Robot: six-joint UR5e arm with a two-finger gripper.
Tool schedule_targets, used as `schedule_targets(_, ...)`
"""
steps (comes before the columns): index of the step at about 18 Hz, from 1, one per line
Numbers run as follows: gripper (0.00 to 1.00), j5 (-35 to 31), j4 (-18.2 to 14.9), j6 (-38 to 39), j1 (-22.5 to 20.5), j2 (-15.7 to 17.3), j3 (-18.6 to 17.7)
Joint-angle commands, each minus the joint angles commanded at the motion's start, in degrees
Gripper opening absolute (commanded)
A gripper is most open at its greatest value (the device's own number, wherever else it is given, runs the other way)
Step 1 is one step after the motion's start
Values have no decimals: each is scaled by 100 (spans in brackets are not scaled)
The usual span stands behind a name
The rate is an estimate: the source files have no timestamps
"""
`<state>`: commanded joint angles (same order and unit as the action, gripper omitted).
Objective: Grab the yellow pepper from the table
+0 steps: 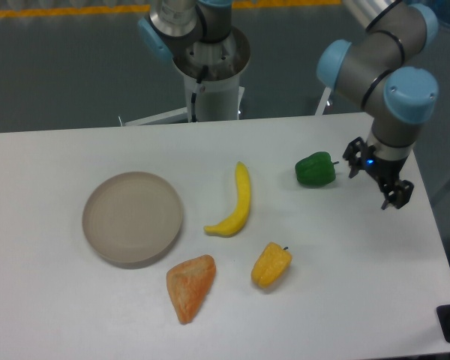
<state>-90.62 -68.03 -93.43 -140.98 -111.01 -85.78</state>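
Note:
The yellow pepper (271,265) lies on the white table (345,300) at the front middle, its short dark stem pointing up right. My gripper (375,182) hangs at the right side of the table, well up and right of the yellow pepper, just right of a green pepper (315,169). Its fingers are spread apart and hold nothing.
A long curved yellow banana (235,204) lies in the middle. An orange wedge-shaped piece (190,286) lies left of the yellow pepper. A round grey-brown plate (132,217) sits at the left. The arm's base (208,67) stands behind the table's far edge.

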Motion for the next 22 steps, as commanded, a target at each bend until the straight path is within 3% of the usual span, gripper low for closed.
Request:
schedule_targets(10,100,71,17,308,17,-123,176)
schedule_targets(22,100,202,44,510,149,-150,36)
